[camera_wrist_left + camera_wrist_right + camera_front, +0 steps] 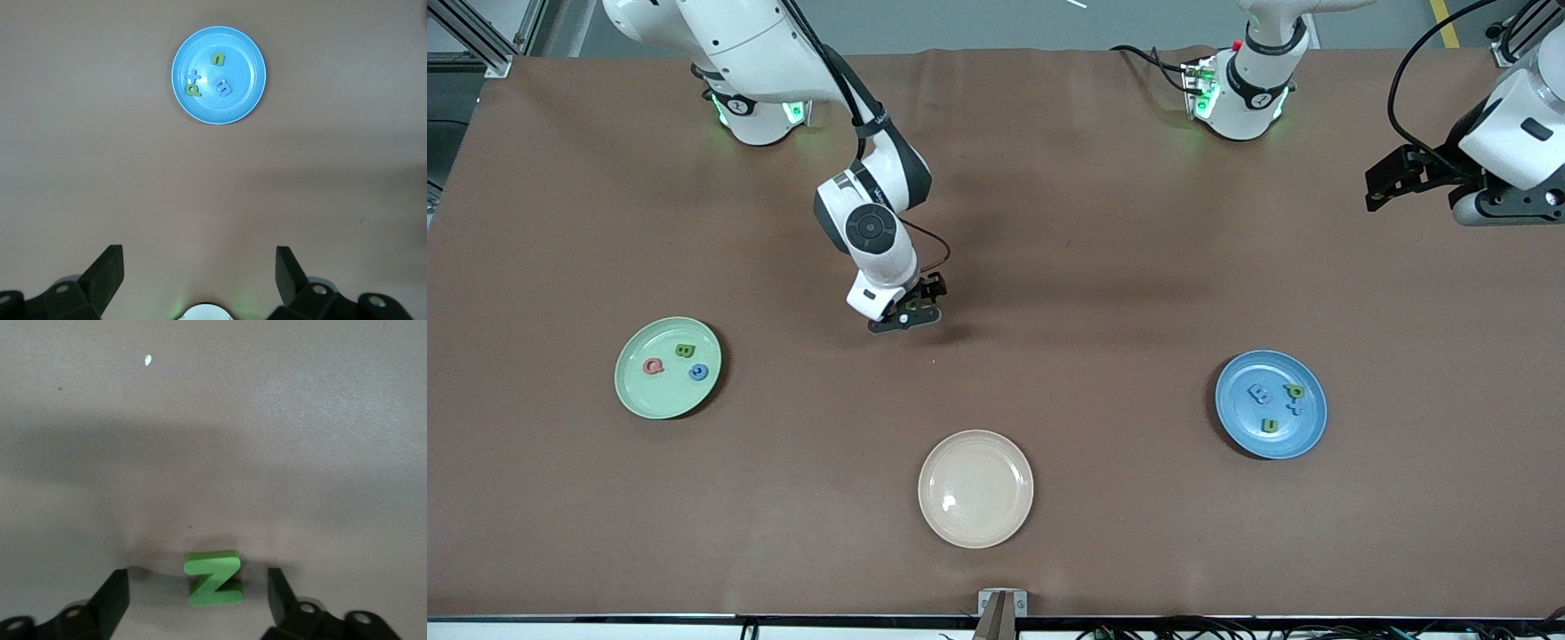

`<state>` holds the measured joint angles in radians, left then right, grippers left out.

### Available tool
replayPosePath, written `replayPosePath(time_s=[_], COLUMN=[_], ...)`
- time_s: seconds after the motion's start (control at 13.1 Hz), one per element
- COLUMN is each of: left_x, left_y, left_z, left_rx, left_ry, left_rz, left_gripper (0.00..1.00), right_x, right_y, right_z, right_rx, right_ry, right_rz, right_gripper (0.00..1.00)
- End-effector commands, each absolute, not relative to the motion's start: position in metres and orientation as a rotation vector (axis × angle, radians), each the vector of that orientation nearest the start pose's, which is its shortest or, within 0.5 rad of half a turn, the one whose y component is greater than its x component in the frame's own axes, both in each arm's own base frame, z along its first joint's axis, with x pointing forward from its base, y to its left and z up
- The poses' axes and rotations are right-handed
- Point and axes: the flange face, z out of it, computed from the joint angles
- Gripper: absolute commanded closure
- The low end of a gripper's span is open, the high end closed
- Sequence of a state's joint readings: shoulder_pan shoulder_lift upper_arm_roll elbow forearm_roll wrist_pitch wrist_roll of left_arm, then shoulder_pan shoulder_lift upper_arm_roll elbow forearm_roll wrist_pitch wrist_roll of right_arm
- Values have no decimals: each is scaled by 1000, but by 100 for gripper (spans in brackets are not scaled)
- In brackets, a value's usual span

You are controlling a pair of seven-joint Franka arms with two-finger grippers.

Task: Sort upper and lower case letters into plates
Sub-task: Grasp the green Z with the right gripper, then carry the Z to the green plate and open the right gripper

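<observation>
The right gripper (197, 590) is straddling a green letter Z (213, 578) on the worktop (1103, 267), farther from the front camera than the beige plate (975, 488), fingers apart either side, not yet gripping, presumably for the mint plate (667, 367). The left gripper (200, 273) is waiting wide open, high above bare table, short of the blue plate (219, 75).

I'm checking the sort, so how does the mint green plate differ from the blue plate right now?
The mint green plate lies toward the right arm's end of the table; the blue plate lies toward the left arm's end. The mint green plate holds three letters, red, green and blue; the blue plate holds four, two green and two blue. Both are round, shallow and look the same size.
</observation>
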<state>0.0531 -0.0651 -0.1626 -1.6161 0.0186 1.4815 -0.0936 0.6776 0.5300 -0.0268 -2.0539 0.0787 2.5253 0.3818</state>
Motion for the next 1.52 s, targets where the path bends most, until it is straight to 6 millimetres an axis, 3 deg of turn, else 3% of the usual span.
replayPosePath(time_s=[0.0,0.61,0.69,0.84,1.14,1.29,1.45], left_x=[513,512,512,512,512,512,512], left_y=[-59,-60,-59,-59,-60,-59,-60], left_z=[633,632,632,632,632,632,632], left_rx=[-3116,-3115,-3116,-3116,-3117,-3115,-3115], left_ry=[36,38,36,36,39,36,38], left_rz=[87,92,92,92,95,94,94], left_gripper=[0,0,0,0,0,0,0], right_x=[466,473,473,480,520,550,579], right_y=[353,342,342,334,279,224,152], right_z=[164,164,166,181,267,298,309], right_rx=[-3119,-3123,-3125,-3125,-3135,-3113,-3109], right_ry=[-292,-259,-259,-230,-138,-213,-347], right_rz=[99,106,115,119,213,235,217], right_gripper=[26,77,83,84,84,84,84])
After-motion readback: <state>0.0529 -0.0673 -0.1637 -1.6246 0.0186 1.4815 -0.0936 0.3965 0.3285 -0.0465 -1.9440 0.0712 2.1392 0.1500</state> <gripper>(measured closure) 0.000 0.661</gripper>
